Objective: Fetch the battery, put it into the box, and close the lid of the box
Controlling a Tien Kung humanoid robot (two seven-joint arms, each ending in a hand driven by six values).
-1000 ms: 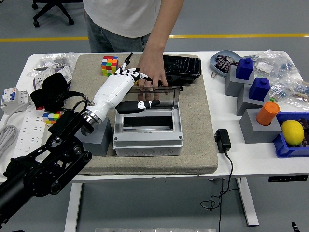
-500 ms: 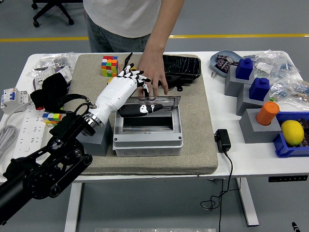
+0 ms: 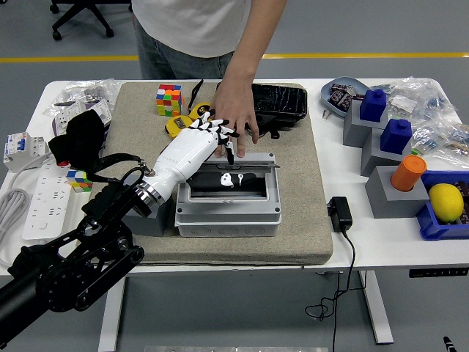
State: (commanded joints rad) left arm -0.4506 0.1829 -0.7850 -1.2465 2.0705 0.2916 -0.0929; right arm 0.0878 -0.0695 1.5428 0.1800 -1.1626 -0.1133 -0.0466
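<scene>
Comparing with the frame half a second before, the clear lid (image 3: 245, 158) of the grey box (image 3: 227, 199) now lies much lower, still tilted up over the opening, where a second ago it stood nearly upright. The left hand (image 3: 209, 136), white with black finger joints, has moved back and to the right; its fingers (image 3: 226, 136) are stretched out and loosely spread, resting on the lid's far edge and gripping nothing. The person's hand (image 3: 236, 110) has stayed just behind the box, fingertips at its far edge, touching or nearly touching the robot's fingertips. The right hand is out of view.

A dark oblong thing with white marks, the left hand's thumb, is held over the box.

The box sits on a tan, felt-like mat (image 3: 293, 213) that covers the middle of the white table (image 3: 381, 238). The floor (image 3: 366, 29) beyond is grey with a yellow line across it. A black office chair stands at the top left.

On the mat's far side are a colourful puzzle cube (image 3: 168, 99) and a black ribbed tray (image 3: 278, 105). At the left of the table lie a white power strip (image 3: 40, 202) and a black cloth (image 3: 84, 138). At the right stand grey blocks (image 3: 387, 192) carrying blue pieces (image 3: 398, 135) and an orange cylinder (image 3: 407, 172). A smooth yellow lemon (image 3: 444, 201) rests in a blue bin (image 3: 429, 220). A black power adapter (image 3: 338, 213) lies by the mat's right edge, its cord hanging off the table's near edge.
</scene>
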